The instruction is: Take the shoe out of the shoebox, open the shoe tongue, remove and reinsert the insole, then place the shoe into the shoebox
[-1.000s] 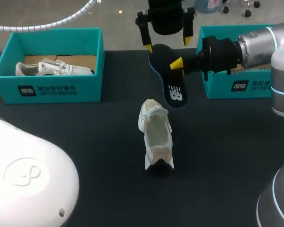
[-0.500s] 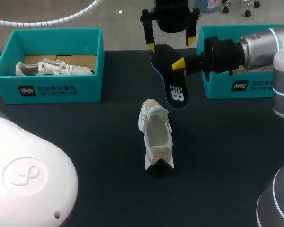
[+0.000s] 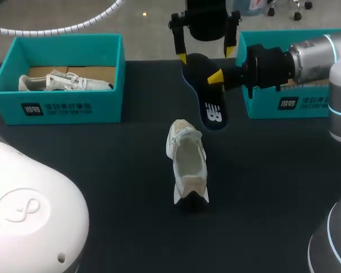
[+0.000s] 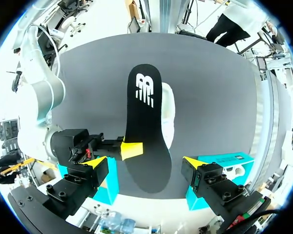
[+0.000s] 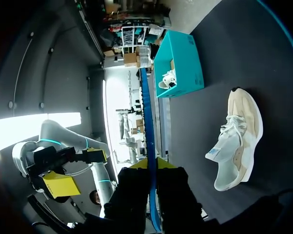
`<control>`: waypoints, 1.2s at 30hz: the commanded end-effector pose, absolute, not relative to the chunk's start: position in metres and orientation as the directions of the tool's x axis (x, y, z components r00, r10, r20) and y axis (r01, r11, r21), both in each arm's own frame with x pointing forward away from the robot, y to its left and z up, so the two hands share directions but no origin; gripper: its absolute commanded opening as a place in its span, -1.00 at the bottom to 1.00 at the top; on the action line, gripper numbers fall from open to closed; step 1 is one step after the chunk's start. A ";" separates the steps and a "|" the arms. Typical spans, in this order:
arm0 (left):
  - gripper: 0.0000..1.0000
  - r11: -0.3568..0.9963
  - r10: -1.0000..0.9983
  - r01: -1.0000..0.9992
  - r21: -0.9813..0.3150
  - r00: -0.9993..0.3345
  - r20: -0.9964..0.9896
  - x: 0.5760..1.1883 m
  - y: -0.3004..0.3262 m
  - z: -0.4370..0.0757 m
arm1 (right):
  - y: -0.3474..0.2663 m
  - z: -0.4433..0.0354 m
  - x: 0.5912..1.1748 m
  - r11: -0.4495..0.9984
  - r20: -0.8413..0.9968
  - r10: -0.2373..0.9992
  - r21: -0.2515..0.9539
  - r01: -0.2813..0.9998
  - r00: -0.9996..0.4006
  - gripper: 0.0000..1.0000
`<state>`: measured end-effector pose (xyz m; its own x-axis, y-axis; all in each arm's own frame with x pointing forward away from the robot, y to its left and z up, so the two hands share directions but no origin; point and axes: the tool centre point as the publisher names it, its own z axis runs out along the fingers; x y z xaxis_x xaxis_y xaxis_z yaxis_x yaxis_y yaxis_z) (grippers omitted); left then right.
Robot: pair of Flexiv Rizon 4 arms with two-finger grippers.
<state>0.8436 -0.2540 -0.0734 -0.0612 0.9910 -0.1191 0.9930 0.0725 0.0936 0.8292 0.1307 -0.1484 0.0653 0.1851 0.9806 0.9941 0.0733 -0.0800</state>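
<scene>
A dark insole [image 3: 211,109] with a white logo hangs above the table, and my right gripper [image 3: 216,77] is shut on its edge. In the right wrist view the insole [image 5: 149,126] shows edge-on between the fingers of that gripper [image 5: 151,168]. My left gripper [image 3: 206,55] stands open at the insole's far end. In the left wrist view the insole [image 4: 145,131] lies between the spread fingers of my left gripper [image 4: 147,168] without touching them. The cream shoe [image 3: 187,162] stands on the table below, heel toward me, seen also as the shoe [image 5: 237,139] beside the insole.
A teal shoebox [image 3: 62,102] at the back left holds another pale shoe [image 3: 65,81]. A second teal shoebox [image 3: 284,102] sits at the back right, partly behind my right arm. The dark table [image 3: 102,170] is bare around the shoe. My left arm's white housing [image 3: 28,210] fills the near left.
Both grippers and the insole have shifted slightly to the right. The white housing at the near left has sunk a little lower. The shoe has not moved.
</scene>
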 end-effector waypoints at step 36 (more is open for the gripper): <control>1.00 0.101 0.590 0.976 0.195 0.099 -0.802 0.827 -0.196 -0.093 | 0.135 -0.146 0.830 0.092 0.977 0.200 -0.088 0.992 0.068 -1.00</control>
<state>0.8314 -0.2055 -0.0861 0.0348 0.8034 -0.5944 0.9782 0.0946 0.1851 0.8281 0.1332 -0.1468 0.0669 0.1972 0.9781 0.9924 0.0881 -0.0857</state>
